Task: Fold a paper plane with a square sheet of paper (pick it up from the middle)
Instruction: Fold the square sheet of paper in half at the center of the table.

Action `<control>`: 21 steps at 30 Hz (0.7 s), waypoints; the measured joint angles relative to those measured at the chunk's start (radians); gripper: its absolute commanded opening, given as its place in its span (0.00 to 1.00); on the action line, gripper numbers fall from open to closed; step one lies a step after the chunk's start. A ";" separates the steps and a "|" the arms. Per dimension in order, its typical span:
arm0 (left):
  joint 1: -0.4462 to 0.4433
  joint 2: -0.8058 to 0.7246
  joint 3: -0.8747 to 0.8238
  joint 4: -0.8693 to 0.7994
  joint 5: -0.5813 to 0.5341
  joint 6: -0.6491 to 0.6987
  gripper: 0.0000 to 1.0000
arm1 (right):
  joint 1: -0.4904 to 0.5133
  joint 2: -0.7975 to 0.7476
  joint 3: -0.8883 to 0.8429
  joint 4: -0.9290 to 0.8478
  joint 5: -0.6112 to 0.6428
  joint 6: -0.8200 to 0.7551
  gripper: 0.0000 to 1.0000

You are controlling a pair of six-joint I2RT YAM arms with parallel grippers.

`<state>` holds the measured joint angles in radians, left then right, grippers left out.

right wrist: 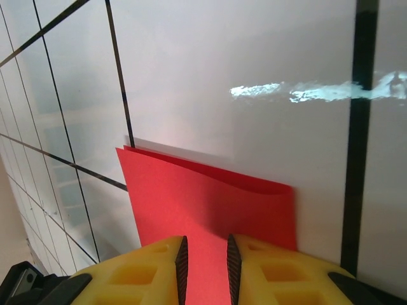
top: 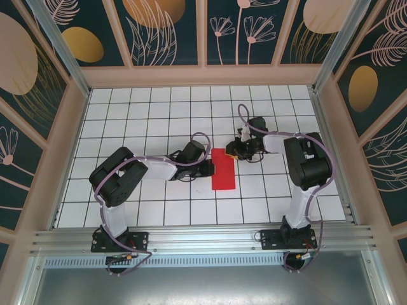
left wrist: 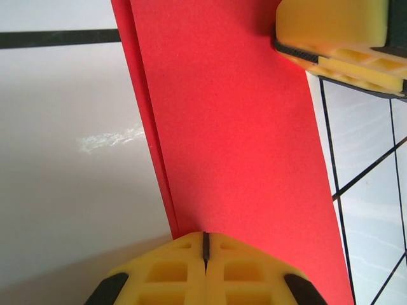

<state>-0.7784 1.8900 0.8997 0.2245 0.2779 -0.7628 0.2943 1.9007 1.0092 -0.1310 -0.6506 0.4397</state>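
Red sheet of paper (top: pixel 223 170) lies flat on the white grid table (top: pixel 140 108) in the top view. It's folded into a narrow upright rectangle, roughly mid-table. The left gripper (top: pixel 208 169) is at its 9 o'clock edge and the right gripper (top: pixel 235 151) at its 1 o'clock corner, both right up against the paper.

Left wrist view: the sheet of paper (left wrist: pixel 235 127) runs from 6 o'clock up to 12, and along its 9 o'clock side you can see two layers slightly offset. The left gripper (left wrist: pixel 205 244) at 6 o'clock has its yellow pads pressed together with just a seam between them, tips at the paper's layered long edge. Can't tell if a layer's pinched. Up at 1 o'clock the right gripper's yellow pad (left wrist: pixel 334 32) sits on the corner.

Right wrist view: the sheet of paper (right wrist: pixel 210 197) spreads from 6 o'clock toward 9, top layer lifting a bit at the far edge. The right gripper (right wrist: pixel 205 257) has its pads a narrow gap apart with red showing through, not clamped on anything I can see.
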 measured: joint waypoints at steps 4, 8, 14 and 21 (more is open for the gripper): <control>0.000 0.000 0.000 0.000 0.000 0.000 0.00 | 0.000 0.000 0.011 -0.014 0.002 -0.002 0.29; -0.001 -0.003 -0.007 0.008 -0.003 0.000 0.00 | -0.003 -0.002 0.037 -0.046 0.006 -0.015 0.28; -0.002 -0.004 -0.010 0.012 -0.006 0.001 0.00 | -0.017 -0.007 0.090 -0.060 0.005 -0.016 0.26; -0.002 -0.004 -0.010 0.012 -0.006 0.003 0.00 | -0.018 0.046 0.098 -0.051 0.006 -0.015 0.25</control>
<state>-0.7803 1.8858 0.8902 0.2363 0.2714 -0.7597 0.2764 1.9465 1.1069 -0.1825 -0.6441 0.4248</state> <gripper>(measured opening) 0.058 0.258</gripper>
